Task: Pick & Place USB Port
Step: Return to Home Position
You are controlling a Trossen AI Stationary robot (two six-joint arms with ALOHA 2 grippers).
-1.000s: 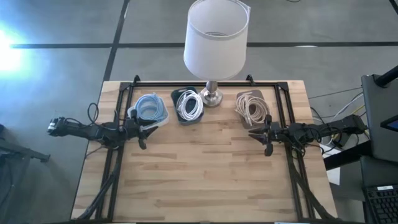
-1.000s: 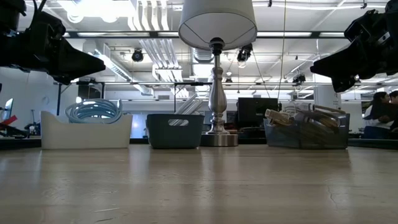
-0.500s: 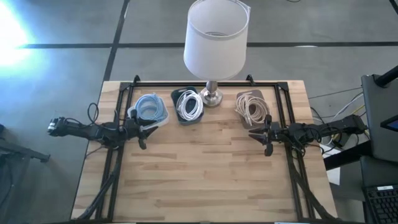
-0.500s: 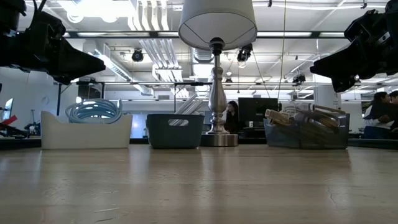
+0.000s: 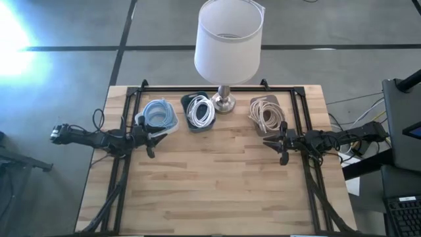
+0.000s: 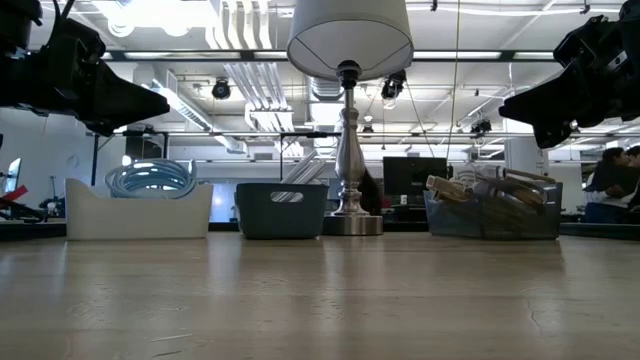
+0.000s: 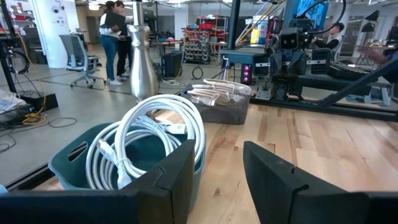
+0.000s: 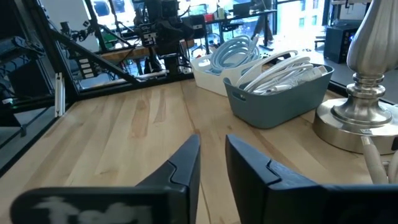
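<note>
Three bins of coiled cables stand in a row along the far side of the table: a white bin with a light-blue cable (image 5: 158, 114), a dark teal bin with a white cable (image 5: 200, 112) and a clear bin with a beige cable (image 5: 265, 113). My left gripper (image 5: 150, 139) hovers near the white bin, fingers open and empty; its wrist view shows the teal bin (image 7: 118, 163) just ahead. My right gripper (image 5: 281, 146) hovers just in front of the clear bin, open by a narrow gap and empty. No separate USB port shows.
A table lamp with a silver base (image 5: 223, 101) and a white shade (image 5: 228, 38) stands between the teal and clear bins. A black frame (image 5: 217, 89) runs around the bins. The near half of the wooden table (image 5: 217, 191) lies bare. People move in the room behind.
</note>
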